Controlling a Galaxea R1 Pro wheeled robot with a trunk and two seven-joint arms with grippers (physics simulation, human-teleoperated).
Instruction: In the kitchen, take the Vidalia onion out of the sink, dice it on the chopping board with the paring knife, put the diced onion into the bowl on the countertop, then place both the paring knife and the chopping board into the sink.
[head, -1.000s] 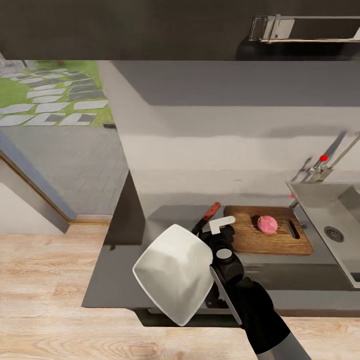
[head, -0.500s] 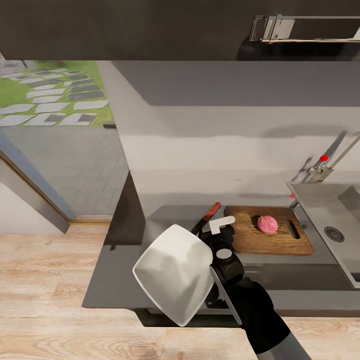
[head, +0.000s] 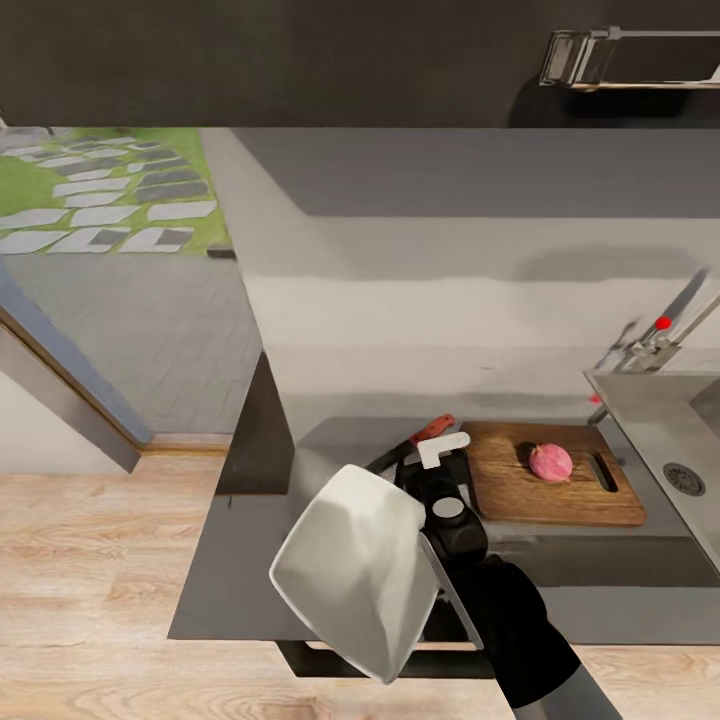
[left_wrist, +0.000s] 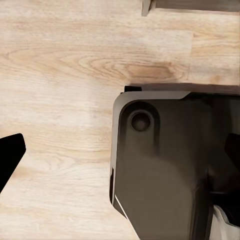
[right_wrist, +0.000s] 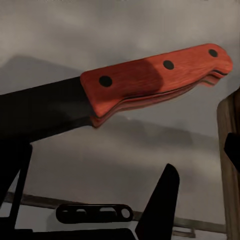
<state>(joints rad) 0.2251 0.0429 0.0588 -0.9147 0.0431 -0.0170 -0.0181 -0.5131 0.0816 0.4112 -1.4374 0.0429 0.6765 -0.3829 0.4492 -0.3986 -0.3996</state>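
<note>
A pinkish Vidalia onion (head: 551, 463) sits on the brown chopping board (head: 555, 487), which lies on the grey countertop (head: 250, 570). Left of the board lies the paring knife (head: 418, 443), red handle toward the wall. In the right wrist view the knife (right_wrist: 150, 82) shows close, just past the fingers of my open right gripper (right_wrist: 122, 160). From the head, my right gripper (head: 425, 462) hovers at the knife. The white bowl (head: 355, 575) stands steeply tilted against my right arm's left side. The sink (head: 650, 420) shows at the right edge.
A chrome tap with a red knob (head: 662, 325) stands behind the sink. The counter ends at the left by a doorway to a patio (head: 110, 200). My left gripper (left_wrist: 120, 150) hangs open over my dark base (left_wrist: 160, 175) and the wooden floor (left_wrist: 60, 65).
The whole head view has shifted, so the counter, board and sink sit further right and lower. The bowl looks narrower and more steeply tilted. More of the knife blade shows.
</note>
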